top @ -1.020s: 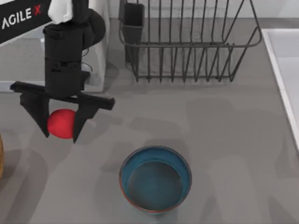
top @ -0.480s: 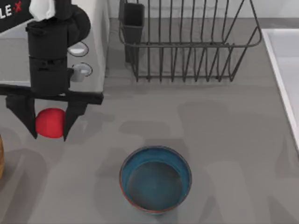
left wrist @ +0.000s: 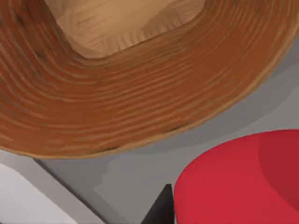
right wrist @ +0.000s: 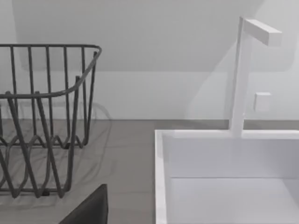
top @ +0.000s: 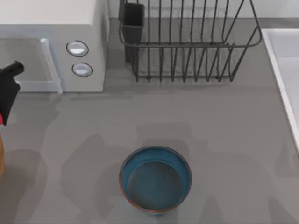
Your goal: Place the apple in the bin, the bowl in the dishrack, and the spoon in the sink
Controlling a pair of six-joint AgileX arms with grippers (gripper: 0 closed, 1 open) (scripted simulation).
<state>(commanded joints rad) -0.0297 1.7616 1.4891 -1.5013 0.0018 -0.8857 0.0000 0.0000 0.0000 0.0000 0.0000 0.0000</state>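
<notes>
My left gripper (top: pixel 7 93) is at the table's far left edge, mostly cut off by the top view's border, and is shut on the red apple (left wrist: pixel 238 182). In the left wrist view the apple hangs close beside the brown wooden bin (left wrist: pixel 140 107), with a dark fingertip (left wrist: pixel 161 212) against it. The blue bowl (top: pixel 155 179) stands upright and empty at the front middle of the table. The dark wire dishrack (top: pixel 187 46) stands at the back, and the white sink (top: pixel 285 60) is on the right. My right gripper (right wrist: pixel 88 212) sits near the sink. The spoon is out of view.
A white microwave (top: pixel 51 42) with two round knobs stands at the back left, next to the dishrack's utensil cup (top: pixel 133 21). A white faucet (right wrist: pixel 240 74) rises behind the sink (right wrist: pixel 224 182). The bin's edge (top: pixel 0 161) touches the left border.
My left gripper has carried the apple leftward, from in front of the microwave to the table's far left edge by the bin. The bowl has not moved.
</notes>
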